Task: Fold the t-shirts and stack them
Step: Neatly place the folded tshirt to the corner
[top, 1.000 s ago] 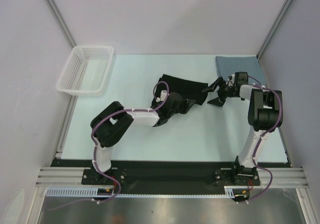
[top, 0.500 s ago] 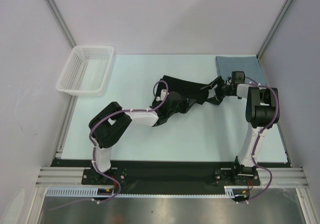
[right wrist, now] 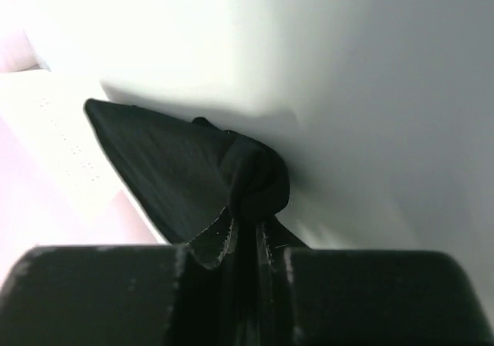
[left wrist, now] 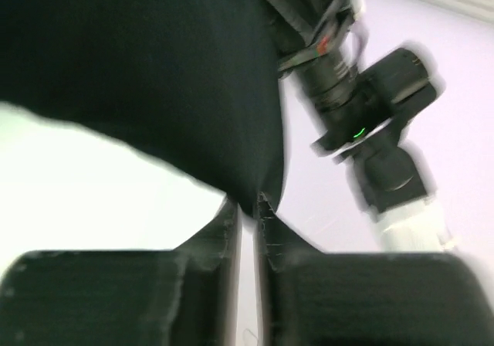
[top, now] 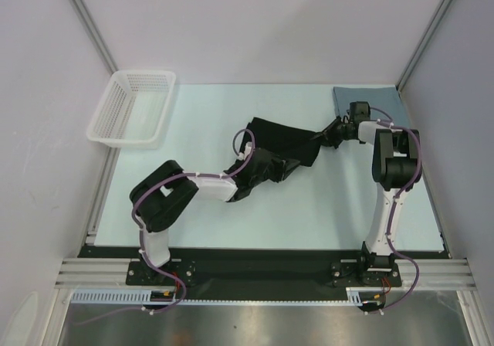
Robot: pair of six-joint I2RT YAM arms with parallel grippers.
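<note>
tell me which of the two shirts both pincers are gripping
The black t-shirt mid-table: the left pincer and right pincer are each shut on its cloth. The grey-blue t-shirt lies flat in the far right corner, held by neither.

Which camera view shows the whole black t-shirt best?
The top external view: there most of the black t-shirt is seen. The left wrist view gives only a blurred black sheet above its fingers; the right wrist view, only one bunched corner pinched in its fingers.
</note>
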